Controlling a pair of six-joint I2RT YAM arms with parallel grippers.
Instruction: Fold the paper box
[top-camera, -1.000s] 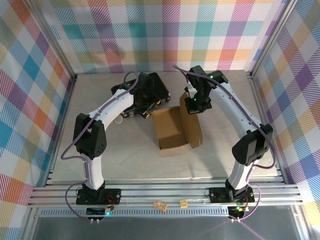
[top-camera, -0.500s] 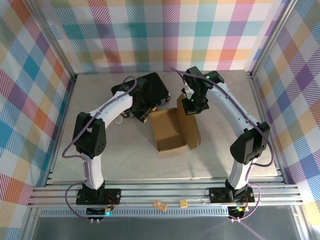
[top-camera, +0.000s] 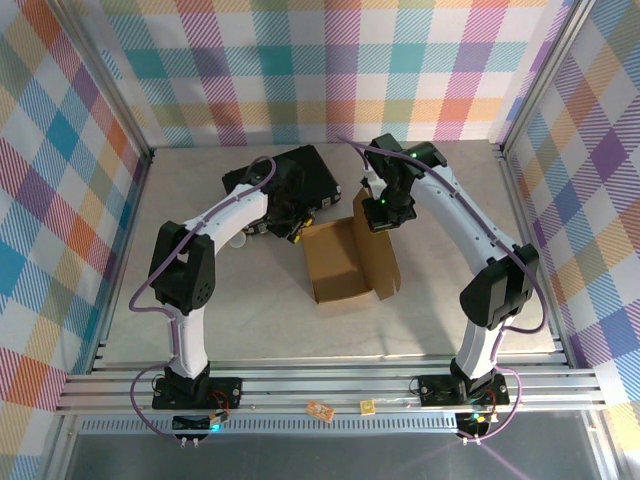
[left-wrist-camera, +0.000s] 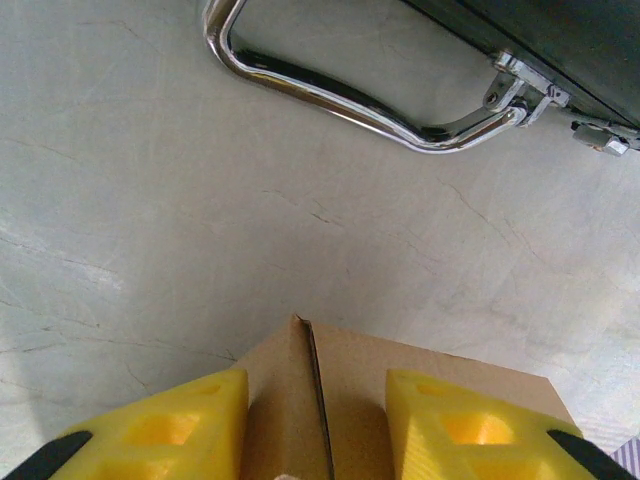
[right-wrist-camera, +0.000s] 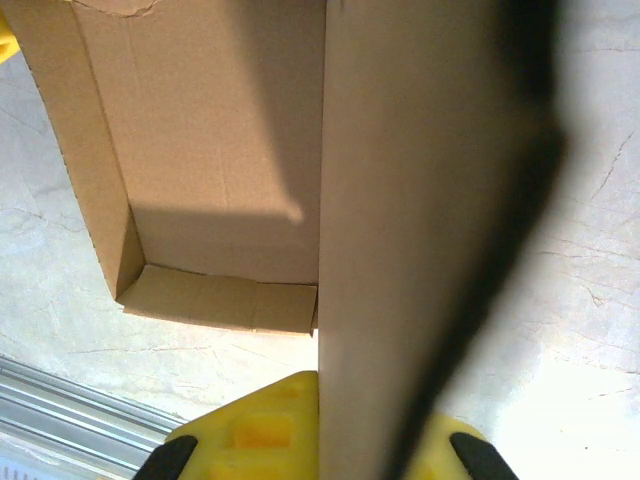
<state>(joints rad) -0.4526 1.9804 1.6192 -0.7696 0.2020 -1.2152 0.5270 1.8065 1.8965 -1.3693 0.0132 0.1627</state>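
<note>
Top: the box (top-camera: 340, 262) sits in the middle of the table (top-camera: 270, 320), with the case (top-camera: 300, 178) just behind its left corner.

Left wrist: the left gripper (left-wrist-camera: 318, 420) is part-open astride a box corner. I cannot tell if it is pinching. The case's handle (left-wrist-camera: 330, 95) lies ahead.

Right wrist: the right gripper (right-wrist-camera: 320, 440) is clamped on the upright flap (right-wrist-camera: 400, 200).

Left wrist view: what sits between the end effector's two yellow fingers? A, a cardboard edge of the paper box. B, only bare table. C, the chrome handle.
A: brown cardboard of the paper box fills the gap of the left end effector, with the chrome handle lying farther off.
</note>
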